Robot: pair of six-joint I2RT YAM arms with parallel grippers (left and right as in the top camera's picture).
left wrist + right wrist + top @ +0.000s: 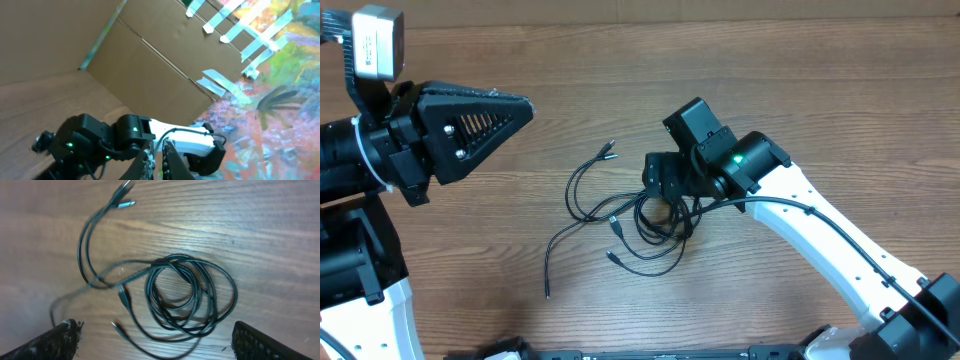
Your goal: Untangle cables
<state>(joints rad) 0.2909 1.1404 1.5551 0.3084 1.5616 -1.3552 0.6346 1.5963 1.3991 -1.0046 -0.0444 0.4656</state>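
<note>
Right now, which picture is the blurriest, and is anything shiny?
Overhead view: sharp and evenly lit, the cables cast only faint shadows on the table, no strong glare. Right wrist view: the coil is clear, the strand toward the lower left smeared. Left wrist view: tilted, the close-up left tool blurriest.

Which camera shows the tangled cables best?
The right wrist view: the cables fill it, coil and plug ends clear. Overhead shows them small, partly under the right arm. The left wrist view misses them.
</note>
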